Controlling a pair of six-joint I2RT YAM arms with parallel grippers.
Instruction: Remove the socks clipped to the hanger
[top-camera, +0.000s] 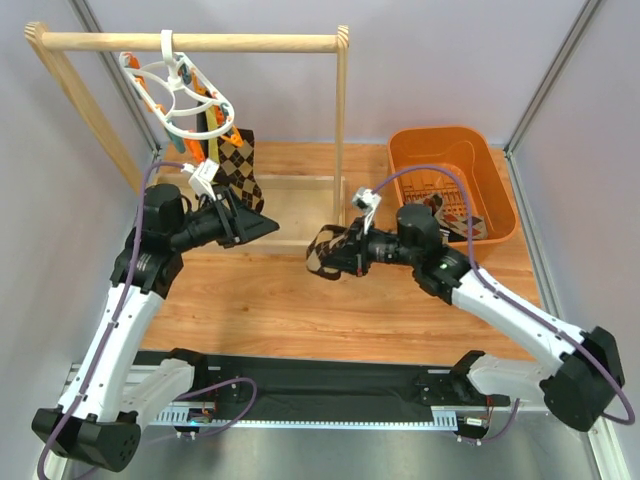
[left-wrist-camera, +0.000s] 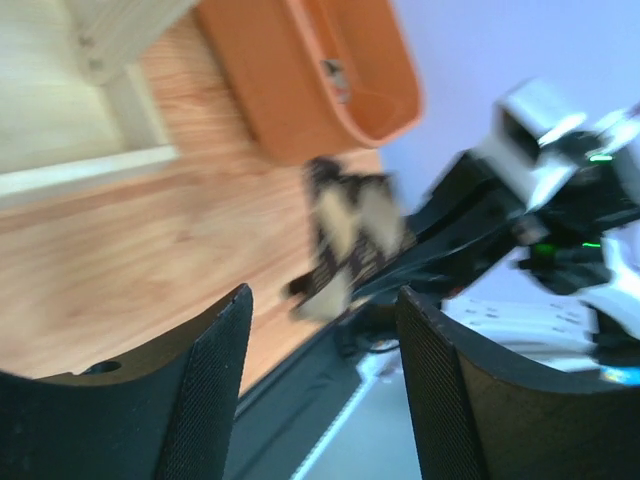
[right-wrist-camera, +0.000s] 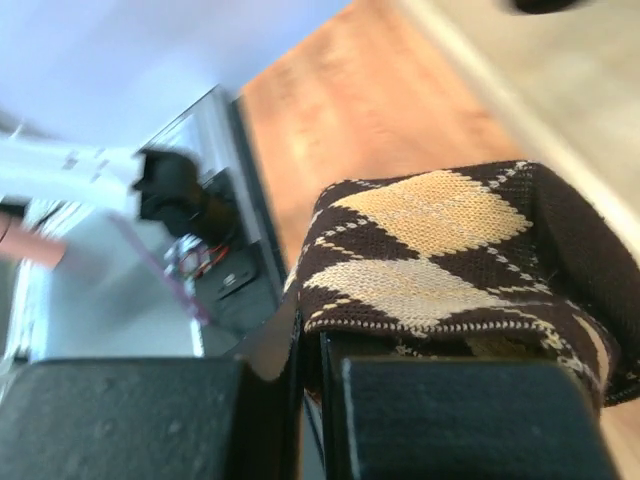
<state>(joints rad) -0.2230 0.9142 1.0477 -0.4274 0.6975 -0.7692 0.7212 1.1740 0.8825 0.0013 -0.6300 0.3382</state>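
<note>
Your right gripper (top-camera: 343, 252) is clamped shut on an argyle sock (top-camera: 322, 250), which bunches at its fingertips over the middle of the wooden tabletop (top-camera: 280, 310), well apart from the hanger (top-camera: 183, 97). Your left gripper (top-camera: 262, 226) has its fingers spread with nothing between them, near and just below a second argyle sock (top-camera: 240, 165), which hangs clipped under the white ring hanger on the wooden rail (top-camera: 200, 42) at the far left. A patterned sock (top-camera: 455, 215) lies in the orange bin (top-camera: 425, 150) at the far right.
</note>
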